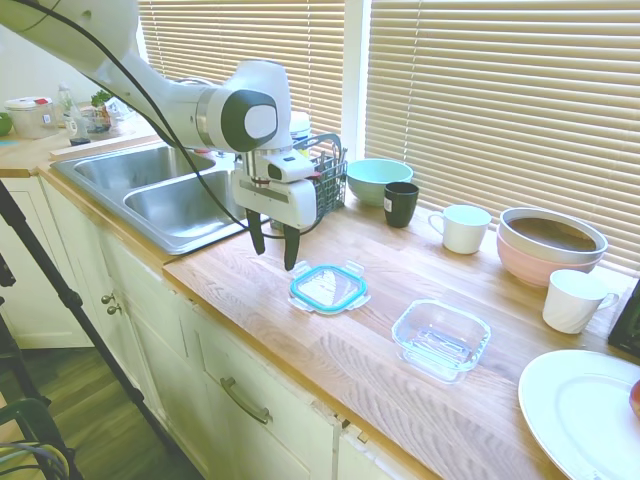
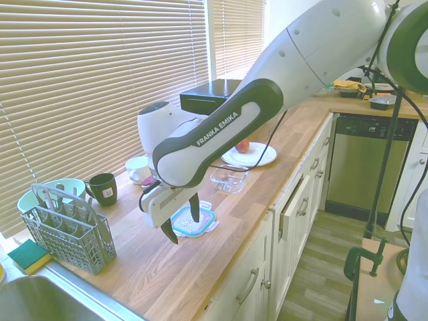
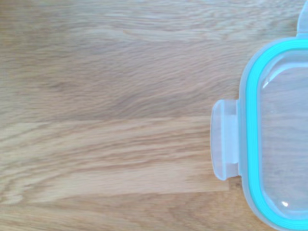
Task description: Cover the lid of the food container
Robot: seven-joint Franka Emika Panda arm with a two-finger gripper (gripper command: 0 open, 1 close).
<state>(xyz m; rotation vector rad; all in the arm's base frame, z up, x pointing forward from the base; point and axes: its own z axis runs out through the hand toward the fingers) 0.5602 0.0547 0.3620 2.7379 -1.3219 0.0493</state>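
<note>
Tool [image 1: 275,244] hanging fingers-down over the wooden tabletop [image 1: 400,340], spread apart and holding nothing.

The white arm reaches in from the sink side, bent at the wrist so the tool points straight down, just beside the lid [image 1: 329,288] and clear of it. The one lid lies flat on the tabletop, teal rim showing, one clear snap tab [image 3: 225,147] close in the wrist view. The one food container [image 1: 441,338], clear glass, sits open on the tabletop near the lid, apart from it. Further back I count one black mug [image 1: 400,203], two white mugs, one teal bowl [image 1: 378,178], one pink bowl [image 1: 548,262], one white plate [image 1: 580,410] and one grey cutlery basket [image 2: 65,233].
</note>
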